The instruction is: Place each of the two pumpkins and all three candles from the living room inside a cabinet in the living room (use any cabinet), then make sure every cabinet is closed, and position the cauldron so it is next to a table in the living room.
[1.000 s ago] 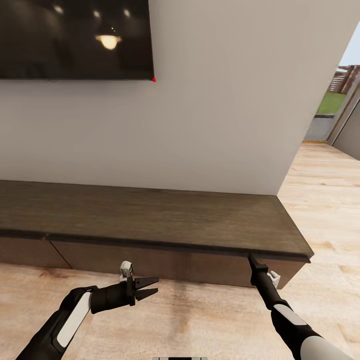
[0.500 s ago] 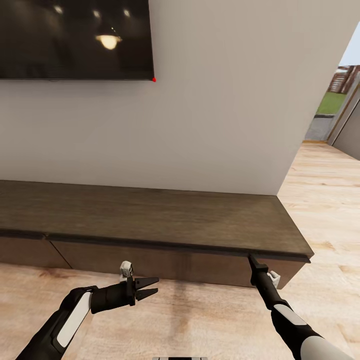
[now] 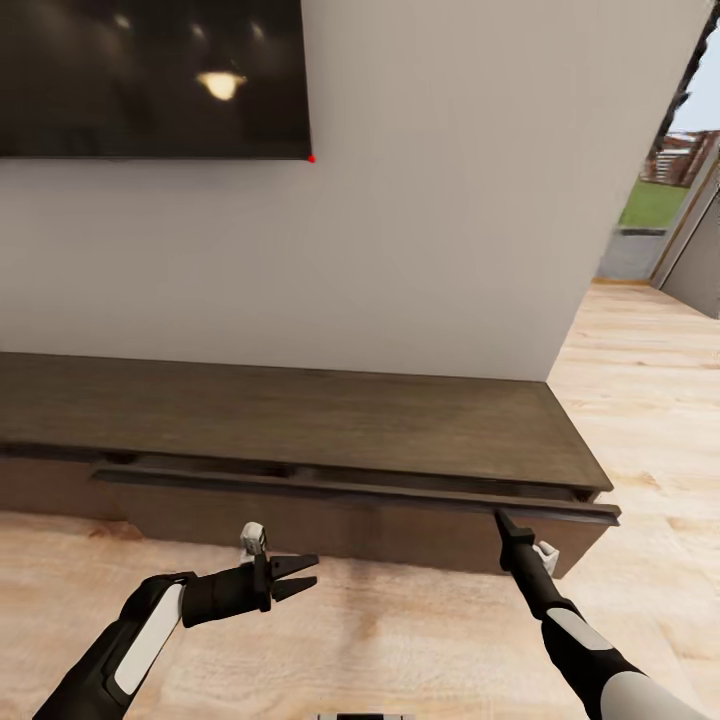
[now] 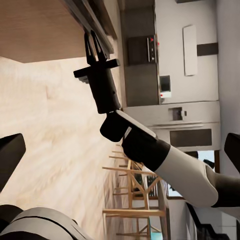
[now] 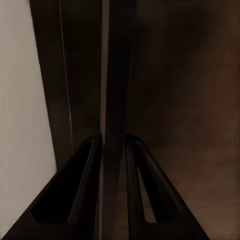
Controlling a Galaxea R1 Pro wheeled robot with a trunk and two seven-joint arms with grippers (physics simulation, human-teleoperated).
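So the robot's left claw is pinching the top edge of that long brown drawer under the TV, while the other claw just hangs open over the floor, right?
Almost: the sides are swapped. The right gripper pinches the drawer's top edge, as the right wrist view shows. The left gripper hangs open over the floor.

One cabinet [image 3: 300, 425] spans the wall from nine to three o'clock, with one drawer front [image 3: 350, 520] standing slightly out. One television [image 3: 150, 75] hangs at eleven o'clock. Two grippers: the left gripper [image 3: 300, 577] at seven, the right gripper [image 3: 503, 520] at five.
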